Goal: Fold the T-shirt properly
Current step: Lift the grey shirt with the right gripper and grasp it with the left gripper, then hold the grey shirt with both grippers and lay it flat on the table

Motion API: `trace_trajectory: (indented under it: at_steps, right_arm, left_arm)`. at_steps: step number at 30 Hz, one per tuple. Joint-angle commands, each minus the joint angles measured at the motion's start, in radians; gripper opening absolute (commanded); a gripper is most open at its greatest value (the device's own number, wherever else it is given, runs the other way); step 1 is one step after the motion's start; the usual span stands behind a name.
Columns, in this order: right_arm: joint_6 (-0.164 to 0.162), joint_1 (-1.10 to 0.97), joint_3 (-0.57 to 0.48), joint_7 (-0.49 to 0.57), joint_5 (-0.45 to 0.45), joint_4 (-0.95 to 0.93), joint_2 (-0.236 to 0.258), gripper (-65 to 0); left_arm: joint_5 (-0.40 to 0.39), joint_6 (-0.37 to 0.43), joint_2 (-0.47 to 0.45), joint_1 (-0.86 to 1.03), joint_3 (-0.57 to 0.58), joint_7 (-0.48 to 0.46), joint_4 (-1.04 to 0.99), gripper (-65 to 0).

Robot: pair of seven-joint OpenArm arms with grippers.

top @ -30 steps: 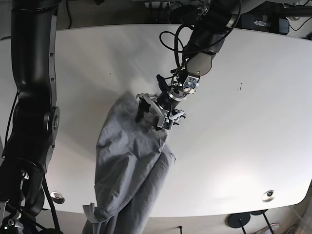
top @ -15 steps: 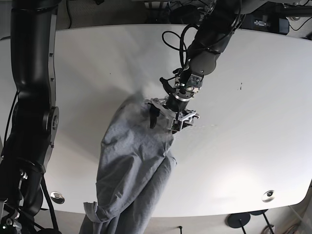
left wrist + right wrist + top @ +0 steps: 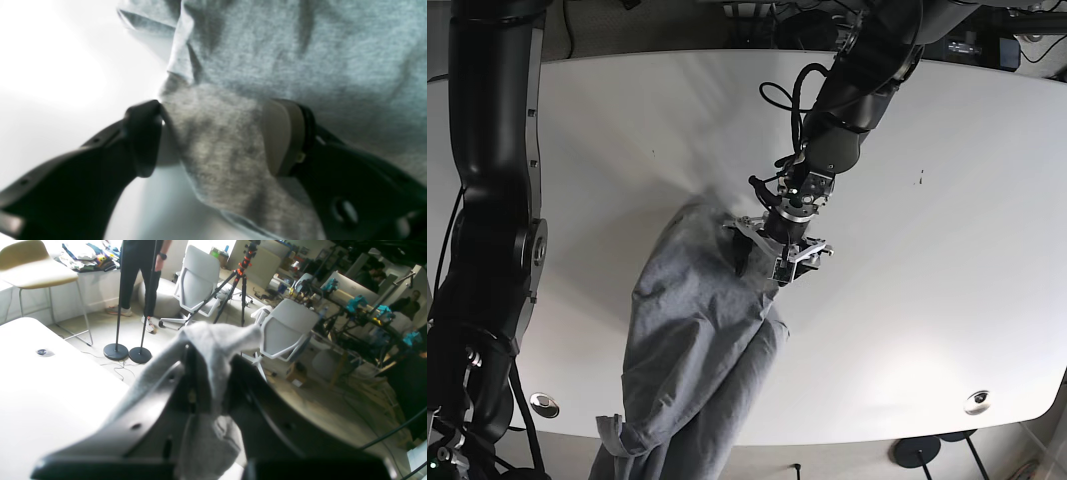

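The grey T-shirt (image 3: 697,330) lies bunched on the white table (image 3: 927,250) and trails off the front edge. My left gripper (image 3: 772,258) stands at the shirt's upper right corner. In the left wrist view the left gripper (image 3: 213,136) has a thick fold of the shirt (image 3: 300,50) between its pads (image 3: 280,136). My right gripper (image 3: 213,373) is shut on another part of the shirt (image 3: 217,340) and holds it beyond the table's edge (image 3: 40,390). The right gripper does not show plainly in the base view.
Two round grommets (image 3: 544,404) (image 3: 977,402) sit near the table's front edge. The right arm's black column (image 3: 492,200) stands at the left. Office chairs (image 3: 287,330), a tripod (image 3: 242,276) and stand bases (image 3: 116,351) are on the floor beyond the table.
My left gripper has moved right and slightly down, and its jaws have narrowed on the shirt. The shirt's upper edge has shifted right with it.
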Motion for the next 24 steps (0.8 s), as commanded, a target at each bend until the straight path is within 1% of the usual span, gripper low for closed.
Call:
trace_trajectory:
  at_steps: [1,2,3,4,5,6,7,8,9,11,13,14,16,19,21,24]
  right_arm:
    - [-0.006,0.032,0.009,0.041,0.008,0.015,0.002,-62.9]
    - [-0.006,0.029,0.024,0.041,0.008,0.017,0.002,-62.9]
    - [-0.006,0.027,0.037,0.041,0.008,0.017,0.002,-62.9]
    - [-0.006,0.027,0.046,0.041,0.008,0.015,0.002,-62.9]
    - [-0.006,0.027,0.049,0.041,0.008,0.015,0.003,-62.9]
    - [-0.006,0.027,0.049,0.041,0.008,0.015,0.016,-62.9]
    - [-0.006,0.027,0.049,0.041,0.008,0.015,0.020,-62.9]
    - [-0.006,0.027,0.049,0.041,0.008,0.014,0.026,-62.9]
    - [-0.007,0.027,0.049,0.044,0.008,0.007,0.031,-62.9]
    - [-0.010,0.026,0.049,0.062,0.006,-0.003,0.049,-62.9]
    - [-0.012,0.015,0.049,0.099,0.006,-0.043,0.063,-62.9]
    - [-0.012,0.012,0.049,0.124,0.006,-0.071,0.071,-62.9]
    - [-0.013,0.010,0.044,0.211,0.006,-0.183,0.083,-62.9]
    - [-0.013,0.029,0.044,0.320,-0.009,-0.329,0.086,-62.9]
    - [-0.009,0.044,0.044,0.401,-0.080,-0.419,0.089,-62.9]
    - [-0.007,0.046,0.044,0.497,-0.158,-0.534,0.069,-62.9]
  left_arm:
    - [-0.016,-0.039,0.020,-0.026,0.002,0.055,-0.031,-47.8]
    - [-0.016,-0.048,0.021,-0.042,0.000,0.055,-0.055,-57.4]
    - [-0.016,-0.050,0.021,-0.054,-0.001,0.055,-0.072,-63.8]
    - [-0.019,-0.053,0.020,-0.058,-0.010,0.049,-0.071,-65.0]
    - [-0.030,-0.054,0.018,-0.051,-0.040,0.047,-0.038,-65.0]
    - [-0.068,-0.057,-0.016,-0.035,-0.106,0.054,0.057,-65.0]
    - [-0.095,-0.074,-0.039,-0.025,-0.133,0.057,0.124,-65.0]
    - [-0.118,-0.094,-0.059,-0.018,-0.135,0.080,0.186,-65.0]
    - [-0.141,-0.106,-0.077,-0.017,-0.138,0.123,0.241,-65.0]
    - [-0.185,-0.109,-0.125,-0.017,-0.139,0.199,0.348,-65.0]
    - [-0.223,-0.109,-0.171,-0.017,-0.170,0.241,0.445,-65.0]
    - [-0.239,-0.109,-0.191,-0.018,-0.196,0.264,0.486,-65.0]
    - [-0.253,-0.113,-0.247,-0.051,-0.282,0.356,0.595,-65.0]
    - [-0.253,-0.114,-0.307,-0.111,-0.360,0.417,0.655,-65.0]
    - [-0.253,-0.116,-0.356,-0.160,-0.400,0.420,0.661,-65.0]
    - [-0.253,-0.134,-0.436,-0.267,-0.432,0.436,0.657,-65.0]
